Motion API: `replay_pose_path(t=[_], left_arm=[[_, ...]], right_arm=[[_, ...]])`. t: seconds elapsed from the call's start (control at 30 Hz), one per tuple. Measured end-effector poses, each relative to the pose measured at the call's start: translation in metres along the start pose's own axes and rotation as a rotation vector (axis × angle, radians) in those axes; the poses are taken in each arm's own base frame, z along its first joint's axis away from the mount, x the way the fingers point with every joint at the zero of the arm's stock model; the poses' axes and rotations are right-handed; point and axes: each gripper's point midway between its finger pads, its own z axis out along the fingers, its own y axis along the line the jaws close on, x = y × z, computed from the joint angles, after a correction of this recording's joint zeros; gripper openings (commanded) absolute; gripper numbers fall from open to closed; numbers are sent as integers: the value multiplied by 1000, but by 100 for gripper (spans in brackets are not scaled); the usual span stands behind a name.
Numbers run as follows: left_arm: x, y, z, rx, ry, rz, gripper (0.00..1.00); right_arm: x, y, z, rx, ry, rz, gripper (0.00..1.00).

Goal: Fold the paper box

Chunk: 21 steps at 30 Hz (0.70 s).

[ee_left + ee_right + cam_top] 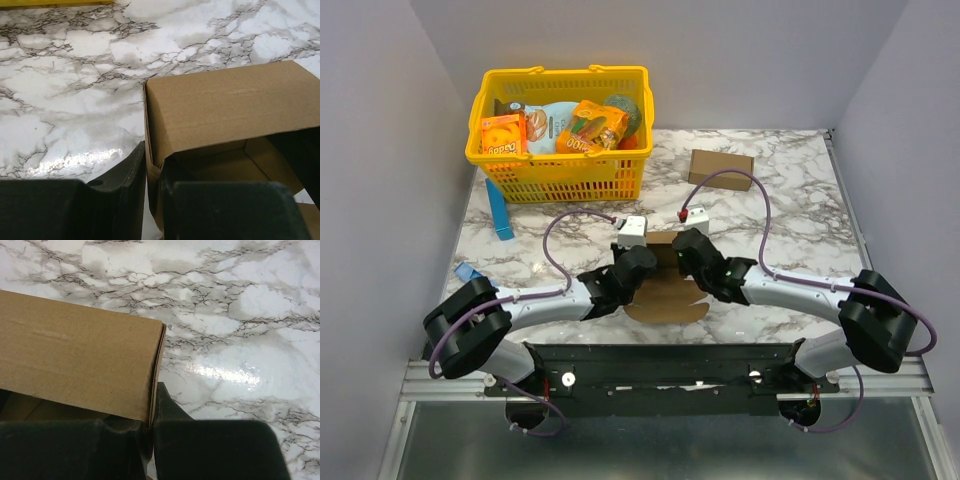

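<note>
The paper box (663,239) is plain brown cardboard, half raised at the table's near middle, with a rounded flap (670,305) lying flat toward the arms. In the left wrist view the paper box (230,105) shows an open inside. My left gripper (155,167) straddles the box's left wall, one finger outside and one inside, pinched on it. In the right wrist view my right gripper (152,415) is shut on the right wall of the paper box (75,355). From above, the left gripper (645,262) and right gripper (685,250) face each other across the box.
A yellow basket (560,73) with orange snack packs stands at the back left. A longer brown carton (720,168) lies at the back right. A blue strip (500,210) leans beside the basket, and another blue piece (468,272) lies near the left edge.
</note>
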Motion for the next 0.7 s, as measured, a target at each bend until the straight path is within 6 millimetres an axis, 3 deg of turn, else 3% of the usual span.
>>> replay_pose_path(t=[0.2,0.7], left_arm=[[0,1,5,-78,11,47,9],[6,1,7,-151,24,62,14]], right_arm=[[-1,-4,2,6,3,8,1],[1,-6,5,-11,22,23,1]])
